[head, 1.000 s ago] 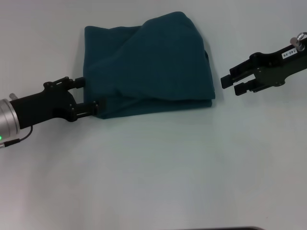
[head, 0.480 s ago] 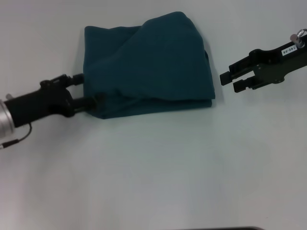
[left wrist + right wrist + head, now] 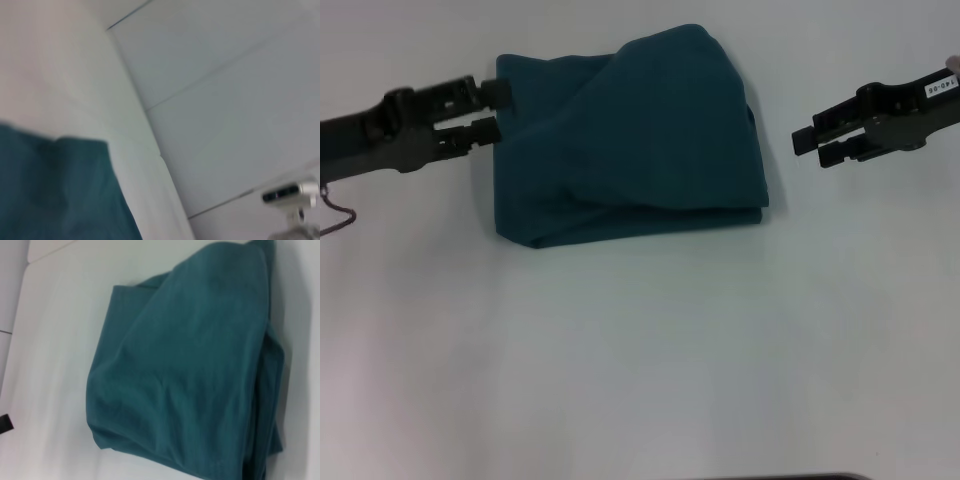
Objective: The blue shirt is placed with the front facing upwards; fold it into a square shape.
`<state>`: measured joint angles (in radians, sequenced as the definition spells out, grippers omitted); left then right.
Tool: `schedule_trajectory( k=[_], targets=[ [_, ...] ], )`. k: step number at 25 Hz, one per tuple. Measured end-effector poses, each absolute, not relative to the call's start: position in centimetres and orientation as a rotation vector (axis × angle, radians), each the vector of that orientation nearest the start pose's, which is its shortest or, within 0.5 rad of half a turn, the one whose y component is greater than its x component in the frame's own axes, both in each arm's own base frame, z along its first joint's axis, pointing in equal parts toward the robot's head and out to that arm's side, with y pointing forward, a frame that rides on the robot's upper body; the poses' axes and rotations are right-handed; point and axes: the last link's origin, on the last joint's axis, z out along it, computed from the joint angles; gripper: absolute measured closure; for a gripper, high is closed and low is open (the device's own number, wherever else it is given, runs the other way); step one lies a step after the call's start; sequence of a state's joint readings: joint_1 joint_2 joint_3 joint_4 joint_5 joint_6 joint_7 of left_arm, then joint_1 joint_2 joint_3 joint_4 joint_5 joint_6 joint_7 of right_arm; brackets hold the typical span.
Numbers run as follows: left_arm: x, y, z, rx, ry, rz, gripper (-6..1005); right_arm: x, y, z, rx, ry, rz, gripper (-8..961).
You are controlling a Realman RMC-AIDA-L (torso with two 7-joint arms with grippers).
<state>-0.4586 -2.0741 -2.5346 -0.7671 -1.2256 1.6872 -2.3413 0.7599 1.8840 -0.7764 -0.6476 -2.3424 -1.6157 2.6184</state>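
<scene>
The shirt (image 3: pixel 625 140) lies folded, so its chest lettering and neck tag are hidden; only plain teal cloth shows. How many layers lie under the top fold cannot be told.

In the left wrist view the shirt (image 3: pixel 55 192) is blurred and cut off by the picture's edge, and that arm's own claw does not appear there. A small pale device (image 3: pixel 292 192) in the corner is too blurred to identify.

In the right wrist view the shirt (image 3: pixel 190 370) runs past the frame on two sides.

In the head view both arms are cut off at the picture's sides. Whether the left claw (image 3: pixel 500 108) touches the shirt's corner cannot be told.
</scene>
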Motion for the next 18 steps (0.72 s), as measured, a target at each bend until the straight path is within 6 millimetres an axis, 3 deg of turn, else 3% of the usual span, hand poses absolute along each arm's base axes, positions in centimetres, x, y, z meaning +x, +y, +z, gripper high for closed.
schedule_trajectory(
  k=[2, 6, 18],
  targets=[
    [-26.4, 32.2, 3.6, -2.209, -1.987, -1.07, 158, 25.0, 38.2, 5.5, -2.327, 1.939, 0.165, 330],
    [-26.4, 32.6, 2.9, -2.161, -2.064, -1.064, 158, 25.0, 38.7, 5.6, -2.33, 1.892, 0.204, 327],
    [-28.4, 32.5, 2.3, -2.04, -2.13, -0.956, 157, 24.3, 39.1, 5.8, -2.34, 1.883, 0.219, 320]
  ],
)
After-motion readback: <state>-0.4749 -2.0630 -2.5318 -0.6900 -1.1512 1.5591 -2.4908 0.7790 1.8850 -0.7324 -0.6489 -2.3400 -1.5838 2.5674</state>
